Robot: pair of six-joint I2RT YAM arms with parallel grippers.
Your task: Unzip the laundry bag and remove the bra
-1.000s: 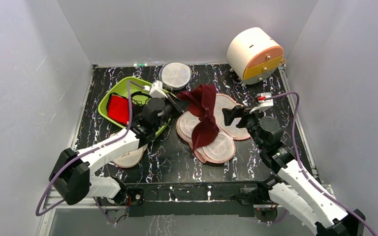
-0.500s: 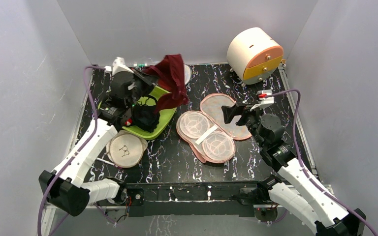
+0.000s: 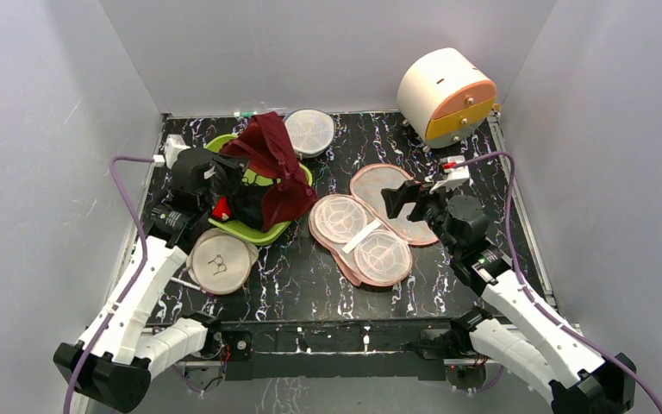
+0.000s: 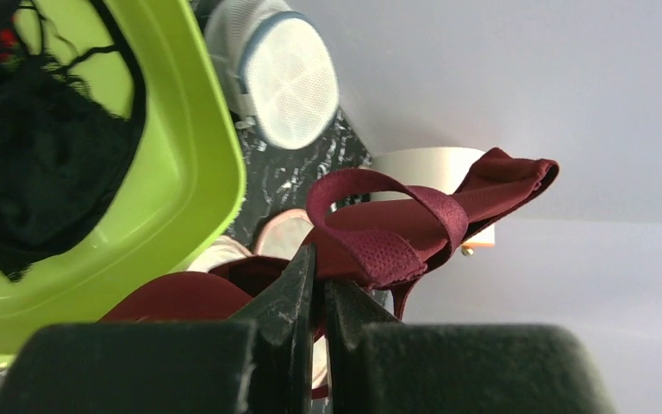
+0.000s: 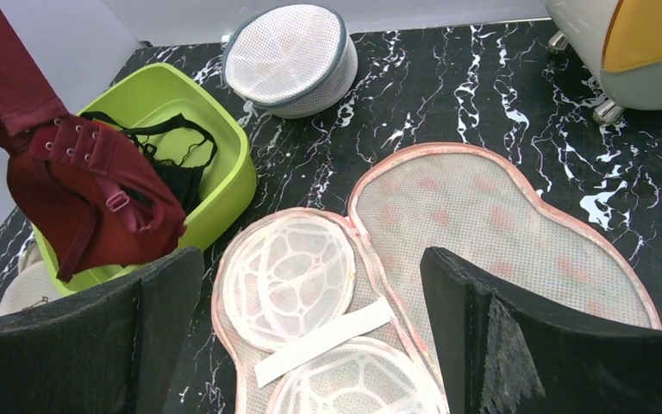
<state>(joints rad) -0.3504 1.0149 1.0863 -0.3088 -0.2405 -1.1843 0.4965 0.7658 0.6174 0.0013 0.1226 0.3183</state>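
The laundry bag (image 3: pixel 364 235) lies unzipped and spread flat at mid-table, its pale inside with two round mesh cups facing up and its printed flap (image 5: pixel 500 216) folded back to the right. The dark maroon bra (image 3: pixel 269 168) hangs in the air over the green bin (image 3: pixel 263 231), clear of the bag. My left gripper (image 3: pixel 231 177) is shut on the bra's band (image 4: pixel 379 237), with cloth pinched between the jaws (image 4: pixel 317 263). My right gripper (image 3: pixel 402 198) hovers open over the bag's flap, nothing between its fingers (image 5: pixel 310 267).
The green bin (image 5: pixel 233 185) holds a black bra (image 4: pixel 34 172) and a red garment (image 3: pixel 221 207). A round grey mesh disc (image 3: pixel 309 131) sits behind the bin, a cream disc (image 3: pixel 220 263) in front of it. A white-and-orange drum (image 3: pixel 445 89) stands at the back right. Walls close in three sides.
My left arm carried the bra from above the open bag leftward over the green bin, raising it. The right gripper stayed open and barely shifted.
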